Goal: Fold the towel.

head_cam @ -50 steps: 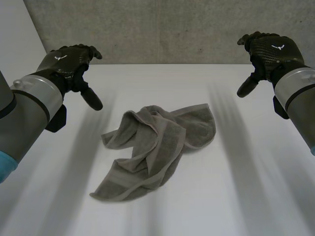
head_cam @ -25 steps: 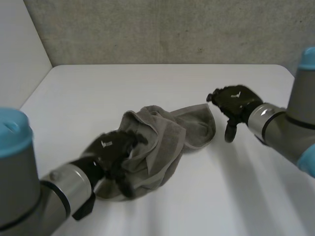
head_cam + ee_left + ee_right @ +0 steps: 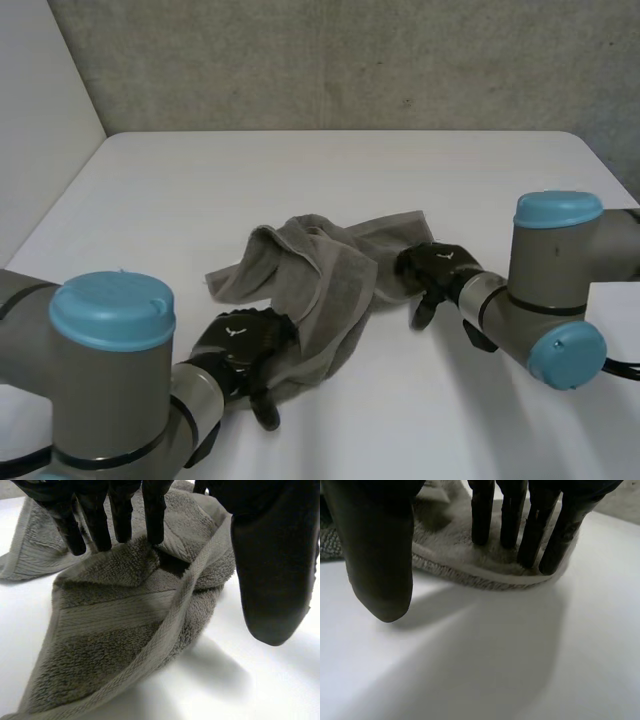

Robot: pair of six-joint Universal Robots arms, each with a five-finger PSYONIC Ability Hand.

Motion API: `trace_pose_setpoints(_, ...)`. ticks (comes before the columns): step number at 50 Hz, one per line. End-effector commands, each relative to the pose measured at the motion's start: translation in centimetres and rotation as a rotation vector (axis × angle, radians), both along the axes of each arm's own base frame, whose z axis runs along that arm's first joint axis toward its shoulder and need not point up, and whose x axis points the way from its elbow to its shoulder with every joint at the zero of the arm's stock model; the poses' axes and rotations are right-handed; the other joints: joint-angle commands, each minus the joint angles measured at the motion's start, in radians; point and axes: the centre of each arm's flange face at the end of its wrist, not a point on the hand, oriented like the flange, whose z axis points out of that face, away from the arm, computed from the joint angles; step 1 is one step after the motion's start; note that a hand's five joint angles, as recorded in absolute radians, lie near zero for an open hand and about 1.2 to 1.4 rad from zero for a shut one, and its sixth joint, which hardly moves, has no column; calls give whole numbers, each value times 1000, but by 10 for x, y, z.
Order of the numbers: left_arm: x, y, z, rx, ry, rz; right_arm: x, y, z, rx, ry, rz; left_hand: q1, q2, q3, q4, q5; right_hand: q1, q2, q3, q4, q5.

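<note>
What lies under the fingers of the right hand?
The right hand rests straight fingers on the towel at its hemmed edge; its thumb hangs over bare table. Anything beneath the towel is covered.

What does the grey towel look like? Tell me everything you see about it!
The towel is grey, fluffy terry cloth with a flat woven band and a hemmed edge. It lies crumpled and twisted on the white table, not yet folded. The left hand rests straight fingertips on a fold at its near end. The right hand presses straight fingers on its rounded right edge. Both thumbs are off the cloth.
</note>
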Motion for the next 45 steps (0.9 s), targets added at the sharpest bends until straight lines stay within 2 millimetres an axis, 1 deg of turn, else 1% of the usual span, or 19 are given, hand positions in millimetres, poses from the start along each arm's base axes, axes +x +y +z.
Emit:
trace_pose_setpoints(1, -6, -8, -7, -24, 6, 10, 10, -1, -7, 0, -78, -19, 233, 238, 242, 248, 233, 135, 125, 125, 124, 115)
trace_pose_setpoints(3, -7, -10, -6, -37, 10, 18, 11, -2, -6, -5, -97, -23, 334, 339, 342, 349, 333, 283, 273, 273, 272, 262)
trace_pose_setpoints(5, -8, -14, -4, -68, 24, 30, 14, -4, -4, -23, -118, -25, 600, 605, 609, 615, 600, 750, 740, 740, 739, 730)
trace_pose_setpoints(7, -9, -16, -2, -85, 37, 32, 14, -5, -4, -32, -126, -22, 691, 696, 700, 706, 691, 952, 942, 942, 941, 932)
trace_pose_setpoints(11, -10, -23, 5, -114, 58, 42, 16, -7, -3, -52, -141, -10, 821, 826, 830, 836, 821, 954, 944, 944, 943, 934)
trace_pose_setpoints(17, -4, -56, 50, -239, 145, 118, 19, -12, 21, -94, -187, 37, 883, 888, 891, 898, 883, 954, 944, 944, 943, 934)
trace_pose_setpoints(19, 3, -69, 67, -286, 173, 153, 9, -23, 72, -214, -238, 22, 885, 891, 894, 901, 885, 954, 944, 944, 943, 934)
trace_pose_setpoints(20, 11, -82, 86, -337, 204, 190, 9, -23, 72, -215, -238, 22, 885, 891, 894, 901, 885, 954, 944, 944, 943, 934)
trace_pose_setpoints(21, 19, -94, 104, -389, 232, 224, -5, -33, 101, -289, -259, -12, 885, 891, 894, 901, 885, 954, 944, 944, 943, 934)
trace_pose_setpoints(22, 19, -94, 104, -389, 232, 224, -5, -33, 101, -290, -259, -12, 885, 891, 894, 901, 885, 954, 944, 944, 943, 934)
trace_pose_setpoints(24, 34, -108, 136, -479, 274, 277, -26, -44, 154, -429, -295, -60, 885, 891, 894, 901, 885, 954, 944, 944, 943, 934)
trace_pose_setpoints(25, 34, -108, 136, -480, 274, 278, -26, -45, 154, -430, -295, -61, 885, 891, 894, 901, 885, 954, 944, 944, 943, 934)
trace_pose_setpoints(27, 48, -118, 154, -535, 295, 309, -41, -46, 193, -532, -315, -91, 885, 891, 894, 901, 885, 954, 944, 944, 943, 934)
trace_pose_setpoints(29, 57, -125, 154, -539, 293, 324, -45, -45, 203, -556, -311, -95, 883, 888, 892, 898, 883, 954, 944, 944, 943, 934)
trace_pose_setpoints(33, 78, -140, 142, -504, 270, 355, -56, -48, 201, -529, -284, -115, 877, 882, 886, 892, 877, 954, 944, 944, 943, 934)
trace_pose_setpoints(35, 94, -145, 118, -429, 242, 366, -58, -45, 186, -470, -244, -105, 874, 879, 883, 889, 874, 954, 944, 944, 943, 934)
trace_pose_setpoints(38, 96, -143, 102, -378, 231, 357, -56, -44, 171, -429, -216, -91, 874, 879, 883, 889, 874, 954, 944, 944, 943, 934)
trace_pose_setpoints(40, 96, -138, 69, -268, 205, 332, -52, -38, 142, -353, -152, -52, 853, 859, 862, 868, 853, 954, 944, 944, 943, 934)
trace_pose_setpoints(45, 84, -124, 48, -182, 204, 267, -29, -15, 114, -302, -71, 41, 733, 739, 742, 749, 733, 954, 944, 944, 943, 934)
